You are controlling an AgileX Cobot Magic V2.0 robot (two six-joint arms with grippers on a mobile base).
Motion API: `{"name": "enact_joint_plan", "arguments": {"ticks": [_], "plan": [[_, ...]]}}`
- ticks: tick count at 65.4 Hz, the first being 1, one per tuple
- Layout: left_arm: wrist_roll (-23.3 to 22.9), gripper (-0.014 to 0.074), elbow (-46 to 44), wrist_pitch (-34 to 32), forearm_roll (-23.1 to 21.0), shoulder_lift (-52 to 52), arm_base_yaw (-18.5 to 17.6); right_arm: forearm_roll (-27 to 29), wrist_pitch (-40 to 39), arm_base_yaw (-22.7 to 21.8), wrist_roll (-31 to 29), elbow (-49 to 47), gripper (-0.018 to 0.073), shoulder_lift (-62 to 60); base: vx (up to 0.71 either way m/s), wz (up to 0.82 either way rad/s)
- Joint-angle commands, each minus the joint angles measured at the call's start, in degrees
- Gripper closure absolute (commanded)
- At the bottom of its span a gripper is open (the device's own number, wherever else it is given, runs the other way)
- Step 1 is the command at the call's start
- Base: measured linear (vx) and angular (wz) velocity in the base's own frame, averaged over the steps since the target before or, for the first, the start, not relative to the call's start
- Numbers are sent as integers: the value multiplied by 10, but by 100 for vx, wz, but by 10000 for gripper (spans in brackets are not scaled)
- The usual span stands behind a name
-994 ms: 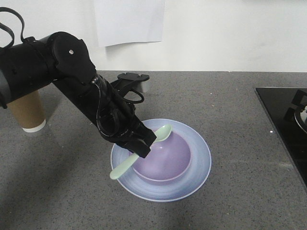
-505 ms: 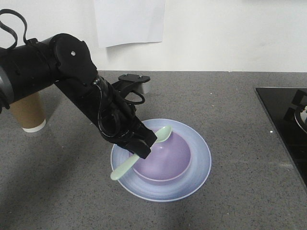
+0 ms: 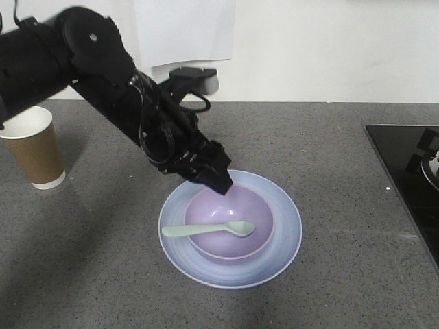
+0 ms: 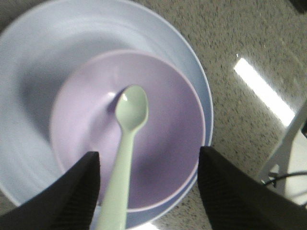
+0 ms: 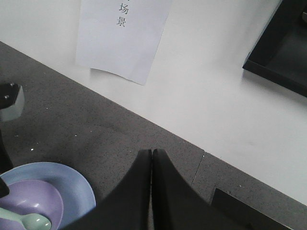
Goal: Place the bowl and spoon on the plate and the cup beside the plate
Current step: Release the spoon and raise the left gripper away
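Left gripper fingers spread empty above spoon in bowl, right gripper clenched.

The bowl sits in the middle of the plate near the table's front edge; the spoon lies across the bowl's left rim, and the cup stands well apart at the left edge

one lavender bowl at plate centre | one mint spoon | one pale blue plate | one brown paper cup at plate's 10 o'clock | one sheet of paper at 12 o'clock
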Motion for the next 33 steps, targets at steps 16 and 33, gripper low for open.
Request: {"name": "enact_joint_plan", "arguments": {"ticks": [16,33], "plan": [[-122,153,-91,5,355,-85,0,0,-39,-4,0,-10,564,-4,0,0],[-189,153,-91,-3,589,-137,42,0,-38,-4,0,-10,564,-4,0,0]]}}
